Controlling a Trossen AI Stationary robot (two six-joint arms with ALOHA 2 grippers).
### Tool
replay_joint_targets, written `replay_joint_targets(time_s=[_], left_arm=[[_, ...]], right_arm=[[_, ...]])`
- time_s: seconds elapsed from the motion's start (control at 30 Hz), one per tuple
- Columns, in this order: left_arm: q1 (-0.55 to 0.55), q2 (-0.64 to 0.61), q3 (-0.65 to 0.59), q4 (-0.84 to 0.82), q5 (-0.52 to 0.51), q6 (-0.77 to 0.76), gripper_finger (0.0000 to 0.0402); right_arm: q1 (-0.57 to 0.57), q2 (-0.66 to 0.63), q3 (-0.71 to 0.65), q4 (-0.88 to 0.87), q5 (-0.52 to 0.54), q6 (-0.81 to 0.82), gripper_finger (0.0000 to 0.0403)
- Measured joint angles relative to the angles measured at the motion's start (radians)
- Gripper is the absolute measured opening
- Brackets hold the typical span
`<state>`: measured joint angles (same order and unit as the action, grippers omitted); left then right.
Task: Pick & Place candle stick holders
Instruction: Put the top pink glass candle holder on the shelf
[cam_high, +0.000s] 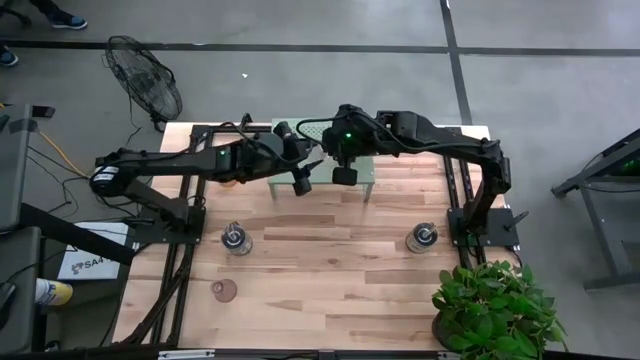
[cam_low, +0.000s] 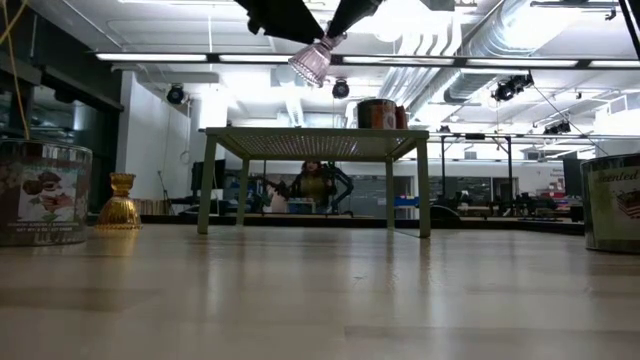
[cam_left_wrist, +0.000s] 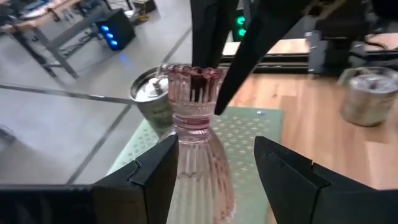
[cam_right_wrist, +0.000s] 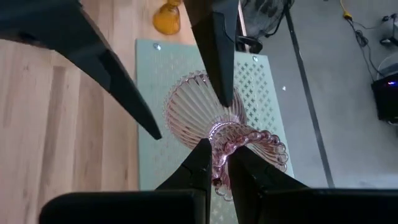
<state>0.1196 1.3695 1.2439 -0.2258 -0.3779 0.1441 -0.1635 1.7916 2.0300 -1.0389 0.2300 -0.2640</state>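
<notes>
We find the pink glass holder (cam_right_wrist: 211, 127) held in the air above the pale green stand (cam_right_wrist: 186, 62), at the back middle of the table (cam_high: 330, 270). The right gripper (cam_right_wrist: 216, 163) has its fingers clamped on the scalloped rim of the holder's cup, one finger (cam_left_wrist: 208, 37) inside the cup and one outside, as the left wrist view shows. The left gripper (cam_left_wrist: 214, 165) sits with its fingers apart on either side of the ribbed, flared base, not touching the glass as far as we can tell. We judge the piece fairly light but stiff, brittle and slick; pressed ribbed glass will not give under the pads, and a hard pinch on the thin rim could chip it. The narrow waist between cup and base looks to us the better place to grip, since the flare above and below would stop a slide. The ribs on the base may also offer some bite for the left fingers. A silvery metal holder (cam_left_wrist: 152, 93) stands on the stand just behind; an amber holder (cam_low: 120, 200) rests on the table near it. Two metal holders (cam_high: 236, 239) and (cam_high: 421, 237) stand well apart at mid table, and a small pinkish one (cam_high: 224, 290) lies nearer the front.
</notes>
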Motion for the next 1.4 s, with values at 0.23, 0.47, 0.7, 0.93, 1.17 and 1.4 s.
replay_joint_targets(time_s=[0.23, 0.47, 0.7, 0.93, 1.17, 1.4], left_arm=[[0.000, 0.012, 0.000, 0.015, -0.092, 0.028, 0.0207], [0.012, 0.012, 0.000, 0.015, -0.056, 0.033, 0.0207], [0.014, 0.053, 0.001, 0.043, -0.048, 0.027, 0.0207], [0.013, 0.070, 0.002, 0.066, -0.099, 0.009, 0.0207], [0.013, 0.070, 0.002, 0.068, -0.079, 0.024, 0.0207], [0.013, 0.070, 0.002, 0.075, -0.056, 0.025, 0.0160]], right_arm=[[0.000, 0.000, 0.000, 0.013, -0.030, -0.007, 0.0026], [0.000, 0.000, 0.000, 0.020, -0.047, -0.007, 0.0026], [0.000, 0.003, 0.000, 0.031, -0.056, -0.006, 0.0026], [-0.001, 0.003, 0.000, 0.036, -0.050, 0.001, 0.0026], [-0.001, 0.003, 0.000, 0.041, -0.058, 0.001, 0.0026], [-0.001, 0.003, 0.000, 0.040, -0.077, 0.002, 0.0026]])
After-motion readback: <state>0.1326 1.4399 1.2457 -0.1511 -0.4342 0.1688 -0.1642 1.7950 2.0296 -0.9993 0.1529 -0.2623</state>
